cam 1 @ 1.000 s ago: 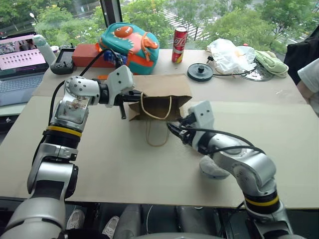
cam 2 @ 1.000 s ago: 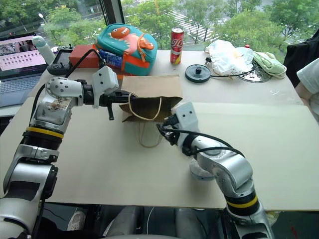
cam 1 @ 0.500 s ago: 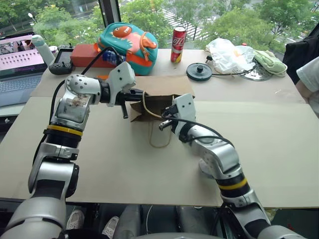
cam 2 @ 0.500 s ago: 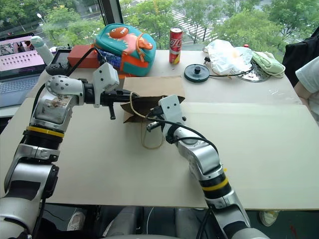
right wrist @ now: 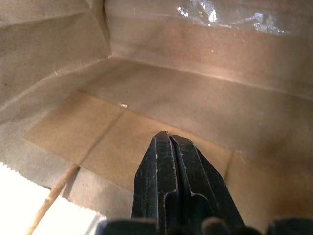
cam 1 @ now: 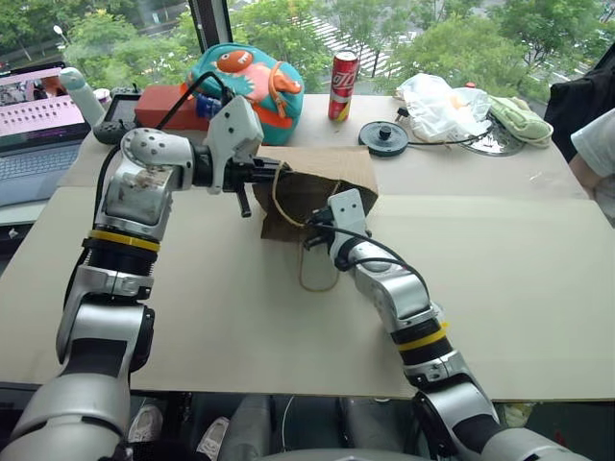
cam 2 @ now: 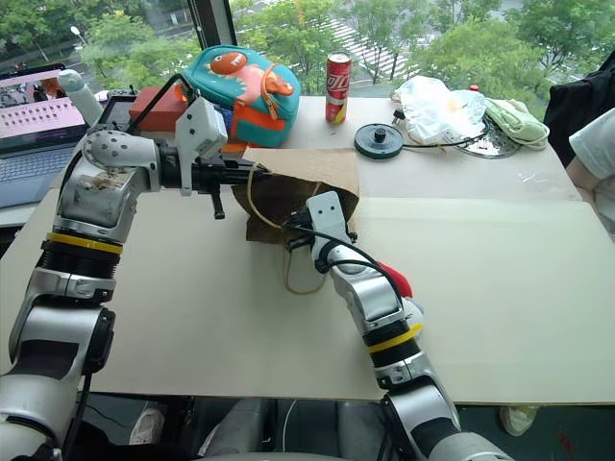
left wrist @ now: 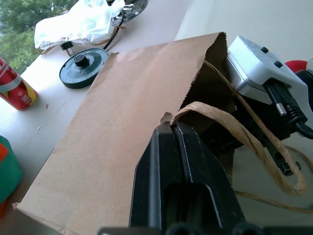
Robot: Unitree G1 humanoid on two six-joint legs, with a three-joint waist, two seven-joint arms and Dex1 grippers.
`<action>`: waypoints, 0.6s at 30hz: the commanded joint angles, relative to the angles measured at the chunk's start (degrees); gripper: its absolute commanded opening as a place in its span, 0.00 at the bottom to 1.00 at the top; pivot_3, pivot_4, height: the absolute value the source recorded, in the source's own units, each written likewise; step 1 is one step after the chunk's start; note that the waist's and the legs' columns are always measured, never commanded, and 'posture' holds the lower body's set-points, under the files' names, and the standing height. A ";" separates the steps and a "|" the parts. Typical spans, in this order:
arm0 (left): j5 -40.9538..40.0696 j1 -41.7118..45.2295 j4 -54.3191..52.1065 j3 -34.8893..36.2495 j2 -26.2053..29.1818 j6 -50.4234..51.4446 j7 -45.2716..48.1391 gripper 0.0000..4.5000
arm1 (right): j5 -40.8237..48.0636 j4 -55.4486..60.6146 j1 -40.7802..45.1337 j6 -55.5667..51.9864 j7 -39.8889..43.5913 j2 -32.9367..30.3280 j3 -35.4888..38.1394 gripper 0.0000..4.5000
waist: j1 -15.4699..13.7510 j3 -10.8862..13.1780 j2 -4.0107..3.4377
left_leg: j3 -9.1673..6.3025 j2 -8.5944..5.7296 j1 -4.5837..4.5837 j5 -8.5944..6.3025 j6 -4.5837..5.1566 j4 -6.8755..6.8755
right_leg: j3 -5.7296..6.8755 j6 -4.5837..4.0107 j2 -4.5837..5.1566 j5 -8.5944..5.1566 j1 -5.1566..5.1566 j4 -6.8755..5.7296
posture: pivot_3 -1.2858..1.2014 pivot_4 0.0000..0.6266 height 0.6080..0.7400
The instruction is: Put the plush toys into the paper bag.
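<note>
The brown paper bag (cam 1: 332, 173) lies on its side on the table, mouth toward me. My left gripper (cam 1: 261, 178) is shut on the paper bag's upper rim and holds the mouth up; a twine handle (left wrist: 230, 125) loops over its fingers. My right gripper (cam 2: 293, 230) reaches into the mouth, shut with nothing between its fingers (right wrist: 168, 147); bare bag floor lies ahead of them. The red plush toy (cam 2: 395, 279) lies on the table beside my right forearm, outside the bag. The grey plush toy is mostly hidden by that forearm; a pale sliver (cam 2: 413, 309) shows.
Along the table's far edge stand a teal and orange backpack (cam 1: 250, 82), a red box (cam 1: 168, 104), a red can (cam 1: 344, 72), a black round disc (cam 1: 384, 137) and a white plastic bag (cam 1: 442, 101). A laptop (cam 1: 34, 106) sits far left. A person's sleeve (cam 1: 596, 144) shows at right.
My right arm has stretched forward and its gripper, outside the bag a second ago, is now inside the mouth. The left gripper has lifted the bag's rim a little.
</note>
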State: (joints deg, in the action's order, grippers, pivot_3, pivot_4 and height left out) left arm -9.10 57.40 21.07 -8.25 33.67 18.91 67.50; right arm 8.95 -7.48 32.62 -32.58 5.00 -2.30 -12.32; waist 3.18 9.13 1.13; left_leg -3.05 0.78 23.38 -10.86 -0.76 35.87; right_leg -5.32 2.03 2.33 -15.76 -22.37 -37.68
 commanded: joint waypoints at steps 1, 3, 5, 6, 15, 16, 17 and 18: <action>-0.69 2.44 -0.41 2.03 0.54 -0.13 -0.77 0.00 | -1.09 0.72 -0.58 -1.12 0.53 0.37 0.68 0.01 | 0.27 0.00 0.00 | 0.00 0.00 0.00 0.00 0.00 0.00 | 0.00 0.00 0.00 0.00 0.00 0.00 | 0.52 0.24 0.99; -0.78 2.59 -0.41 2.20 0.40 0.09 -1.00 0.00 | -1.30 1.05 -0.91 -1.75 0.99 0.35 0.64 0.01 | 0.43 0.00 0.00 | -0.01 -0.01 0.01 0.00 0.00 0.00 | -0.01 0.00 0.00 0.00 0.00 0.00 | 0.52 0.24 0.99; -0.83 2.53 -0.56 2.19 0.32 0.23 -1.11 0.00 | -1.56 1.29 -1.18 -2.27 1.25 0.34 0.63 0.01 | 0.52 0.00 0.00 | -0.01 0.00 0.01 0.00 0.00 0.00 | -0.01 0.00 0.00 0.00 0.00 0.00 | 0.52 0.24 0.99; -0.88 2.48 -0.66 2.17 0.31 0.31 -1.10 0.00 | -1.74 1.40 -1.27 -2.61 1.51 0.25 0.49 0.01 | 0.56 0.00 0.00 | -0.01 -0.01 0.01 0.00 0.00 0.00 | -0.01 0.00 0.00 0.00 0.00 0.01 | 0.52 0.24 0.99; -0.94 1.51 -1.45 2.07 0.18 0.41 -1.33 0.00 | -1.68 4.28 -1.33 -2.64 2.53 1.12 1.46 0.01 | 0.75 0.00 0.00 | -0.01 0.00 0.01 0.00 0.00 0.00 | -0.01 0.00 0.00 0.00 0.00 0.00 | 0.52 0.24 0.99; -0.88 1.20 -1.59 1.98 0.22 0.32 -1.35 0.00 | -1.36 5.64 -1.13 -2.78 2.69 1.16 1.86 0.01 | 0.74 0.00 0.00 | -0.01 0.00 0.01 0.00 0.00 0.00 | -0.01 0.00 0.00 0.00 0.00 0.00 | 0.52 0.24 0.99; -0.85 0.82 -1.85 1.89 0.26 0.33 -1.37 0.00 | -0.15 8.69 -0.90 -3.57 3.18 1.29 2.79 0.01 | 0.74 0.00 0.00 | -0.02 0.00 0.01 0.00 0.00 0.00 | -0.01 0.00 0.00 0.00 0.00 0.00 | 0.52 0.24 0.99; -0.85 0.54 -2.08 1.83 0.31 0.36 -1.38 0.00 | 0.64 10.92 -0.79 -4.22 3.53 1.40 3.43 0.01 | 0.74 0.01 -0.01 | -0.02 0.00 0.02 0.00 0.00 0.00 | -0.01 0.00 0.00 0.00 -0.01 0.00 | 0.52 0.24 0.99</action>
State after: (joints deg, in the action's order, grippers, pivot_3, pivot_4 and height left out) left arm -9.12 57.90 21.04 -7.80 33.64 19.28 66.44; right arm 7.79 -3.41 30.73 -36.04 7.67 -1.24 -10.84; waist 3.92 9.13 1.12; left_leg -3.07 0.78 23.42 -10.87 -0.76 35.87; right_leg -5.33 2.03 2.34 -15.76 -22.39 -37.68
